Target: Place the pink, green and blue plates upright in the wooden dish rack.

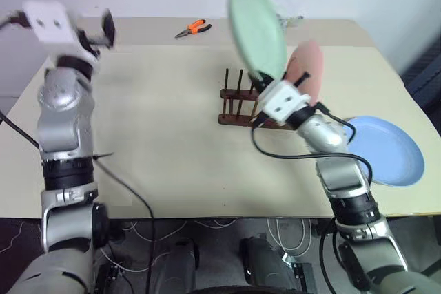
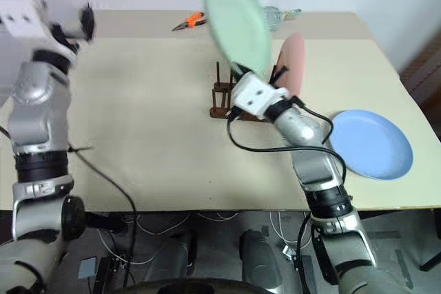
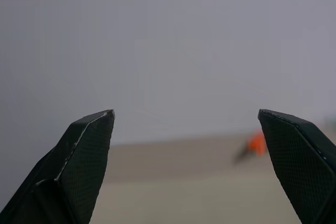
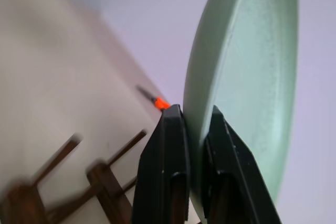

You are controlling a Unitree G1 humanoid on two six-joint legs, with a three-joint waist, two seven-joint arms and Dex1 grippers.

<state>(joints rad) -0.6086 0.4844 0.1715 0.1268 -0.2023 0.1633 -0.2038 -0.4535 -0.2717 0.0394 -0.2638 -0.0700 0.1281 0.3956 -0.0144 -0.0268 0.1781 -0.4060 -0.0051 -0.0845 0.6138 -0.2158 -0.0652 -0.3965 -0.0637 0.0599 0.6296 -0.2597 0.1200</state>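
Risk: right gripper [image 4: 193, 129] is pinching the green plate [image 1: 256, 27] by its rim only, on edge above the rack [image 1: 238, 105]; the plate is likely slipping or striking the pegs or the pink plate [image 1: 308, 67] if lowered askew.

Blue plate [image 1: 386, 149]: lying flat at the table [image 1: 158, 135] edge, nearest.

Pink plate: standing upright in the rack.

Left gripper [image 3: 186, 140]: gaping wide, carrying nothing, raised far left.

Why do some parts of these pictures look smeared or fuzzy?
In the left eye view the left claw is streaked; in the right wrist view the wooden dish rack and table smear while the gripped green plate stays sharp; in the left wrist view the orange pliers are a soft blob.
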